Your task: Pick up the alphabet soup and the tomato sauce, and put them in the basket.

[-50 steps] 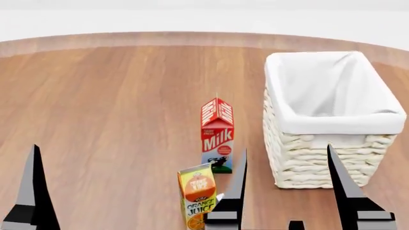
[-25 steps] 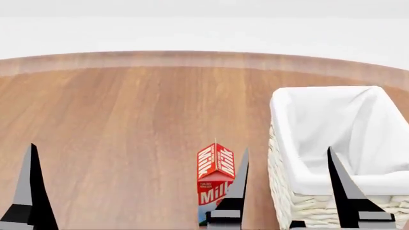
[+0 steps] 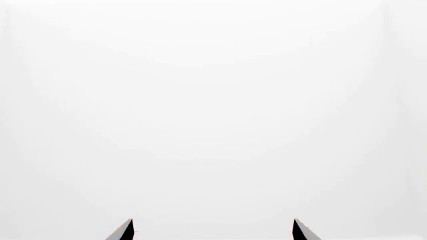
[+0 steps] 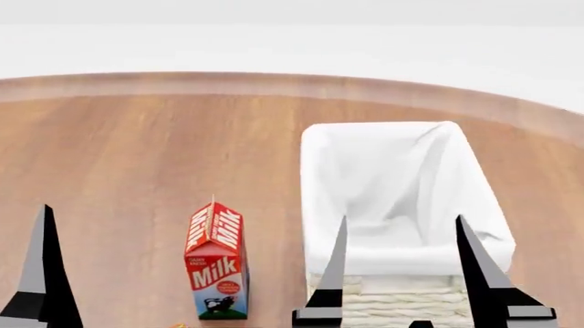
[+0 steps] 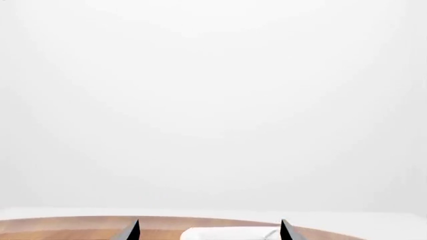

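"Milk" carton [image 4: 215, 269] leftward (basket [image 4: 401, 260] too)

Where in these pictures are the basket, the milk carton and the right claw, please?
basket [image 4: 401, 304]: head view, on the woven front wall below the cloth.
milk carton [image 4: 216, 273]: head view, on the red front panel.
right claw [image 4: 399, 229]: head view, midway between its two dark fingertips, which stand apart.

The basket [image 4: 401, 205] stands upright on the wooden surface, right of centre in the head view. It is rectangular, of cream-white woven wicker, with a white cloth lining folded over the rim. Nothing shows in the visible part of its interior. Its rim edge also shows in the right wrist view [image 5: 230, 233]. Neither of the 2 cans is in view.
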